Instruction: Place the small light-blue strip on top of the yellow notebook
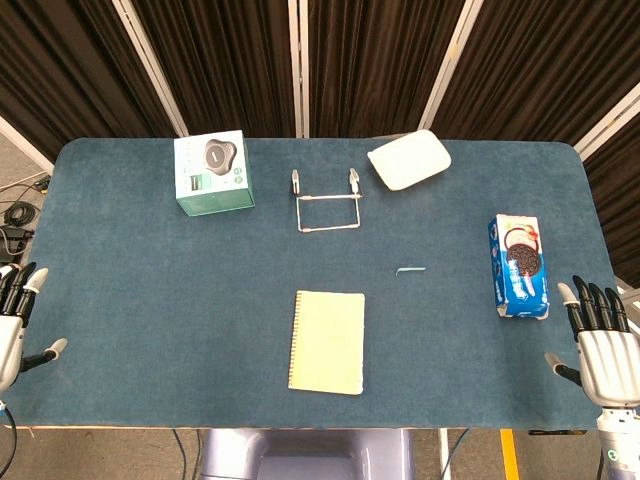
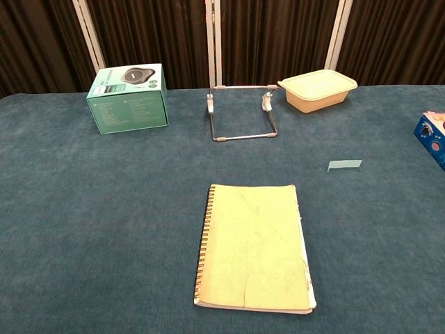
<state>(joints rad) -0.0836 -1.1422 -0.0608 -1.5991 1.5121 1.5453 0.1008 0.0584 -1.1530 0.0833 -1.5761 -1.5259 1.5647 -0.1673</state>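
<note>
The small light-blue paper strip (image 1: 409,270) lies crosswise, right of the yellow spiral-bound notebook (image 1: 327,342). Right hand (image 1: 600,345), lower right, is nearer; both hands are spread wide and hold nothing.

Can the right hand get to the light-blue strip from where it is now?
Probably yes. The right hand is open at the table edge, and bare cloth lies between it and the light-blue strip; the cookie box sits just beside that path.

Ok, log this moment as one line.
stage: not started | small light-blue strip: on table, right of yellow spiral notebook, apart | left hand: open, at table edge | right hand: open, at table edge
</note>
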